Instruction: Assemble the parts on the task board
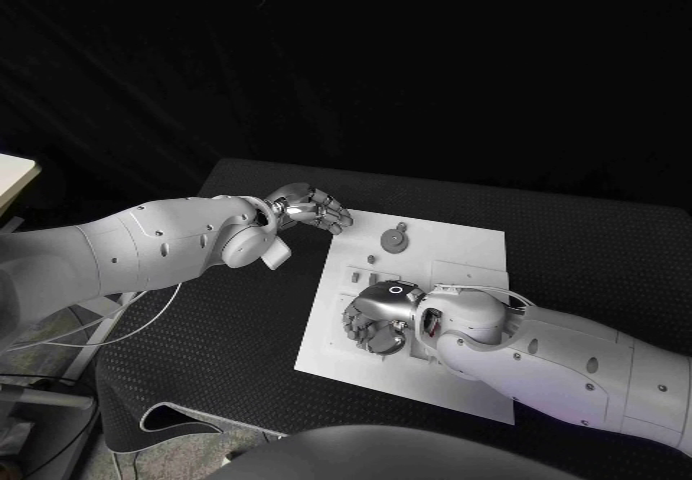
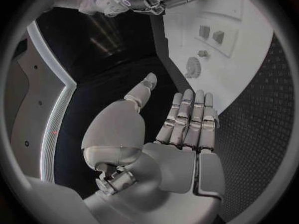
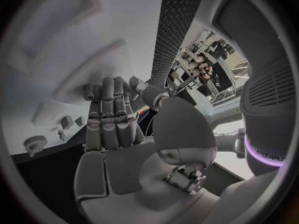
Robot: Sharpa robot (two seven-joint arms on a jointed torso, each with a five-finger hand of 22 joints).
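The white task board (image 1: pixel 462 245) lies on the black table (image 1: pixel 606 250). The right hand (image 1: pixel 378 315) hovers over its near part, fingers together, holding nothing. The left hand (image 1: pixel 307 208), empty with fingers extended, sits just beside the board's far corner, near a round gear part (image 1: pixel 394 240).

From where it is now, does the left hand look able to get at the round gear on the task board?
Probably yes: the left hand is open beside the task board, and nothing lies between it and the gear.

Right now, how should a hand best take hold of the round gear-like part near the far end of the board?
Probably from straight above, pinching the small raised knob on the gear-like part. Its disc lies flat on the task board, leaving little edge to grip. The left hand is closer.
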